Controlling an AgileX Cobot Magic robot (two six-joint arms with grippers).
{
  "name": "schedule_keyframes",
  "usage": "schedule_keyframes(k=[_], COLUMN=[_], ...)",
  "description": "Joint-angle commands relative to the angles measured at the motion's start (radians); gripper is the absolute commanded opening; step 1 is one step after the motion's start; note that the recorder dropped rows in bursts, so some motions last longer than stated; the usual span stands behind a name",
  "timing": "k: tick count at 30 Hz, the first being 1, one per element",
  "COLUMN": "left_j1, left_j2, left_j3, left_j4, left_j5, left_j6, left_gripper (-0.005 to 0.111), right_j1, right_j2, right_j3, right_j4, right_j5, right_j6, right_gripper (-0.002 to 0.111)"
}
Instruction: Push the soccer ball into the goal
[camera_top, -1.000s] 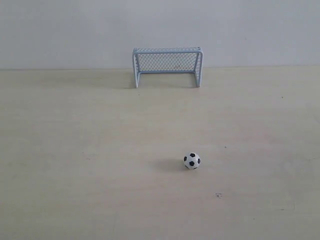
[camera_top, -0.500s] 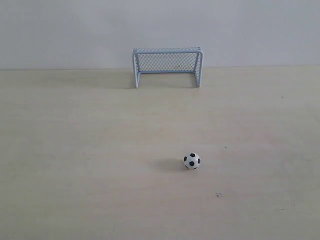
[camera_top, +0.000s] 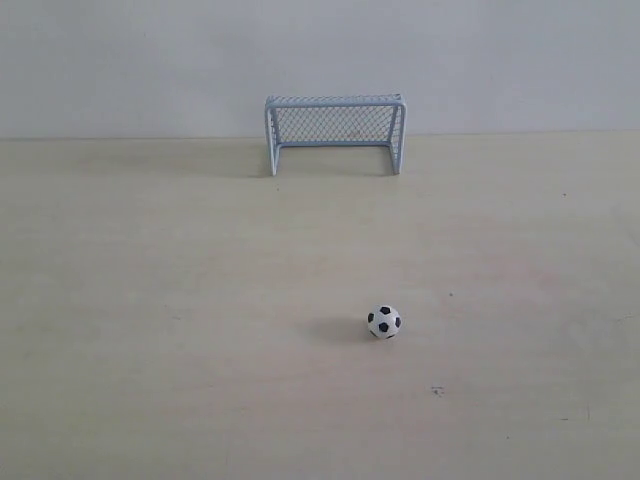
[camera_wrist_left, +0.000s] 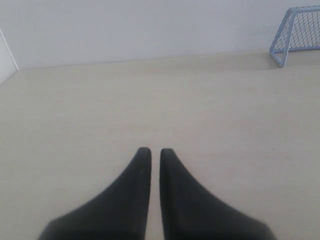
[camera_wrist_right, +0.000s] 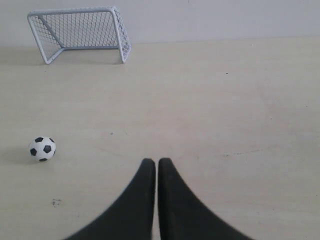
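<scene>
Goal (camera_wrist_left: 296, 31) edge-cropped (left wrist view)

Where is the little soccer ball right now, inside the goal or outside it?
Outside. The soccer ball sits on the open table, well in front of the goal, whose net holds nothing.

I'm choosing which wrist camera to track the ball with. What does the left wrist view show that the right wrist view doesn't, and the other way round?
Left wrist view only: the left gripper, closed and empty. Right wrist view only: the soccer ball, the right gripper, also closed and empty, and the whole goal. Both: the goal (cut off at the frame edge in the left view), the pale table and the wall.
</scene>
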Motion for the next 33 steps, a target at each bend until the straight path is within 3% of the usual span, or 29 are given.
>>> schedule_keyframes(k=[1,18,33], left_j1=[0.002,0.002,0.002], left_j2=[-0.002,-0.002,-0.002], left_j3=[-0.004,-0.004,-0.004], left_j4=[0.003,0.003,0.003], left_j5=[-0.004,-0.004,-0.004], left_j6=[-0.009,-0.009,-0.009], left_gripper=[0.006,0.006,0.006], right_j1=[-0.003,-0.003,-0.003], right_j2=[-0.006,-0.006,-0.006], right_j3=[0.000,-0.003,-0.421], right_j4=[-0.008,0.018,0.069], right_j5=[-0.003,-0.007,0.098], right_j6=[-0.004,0.017,0.017], right_gripper=[0.000,0.000,0.000])
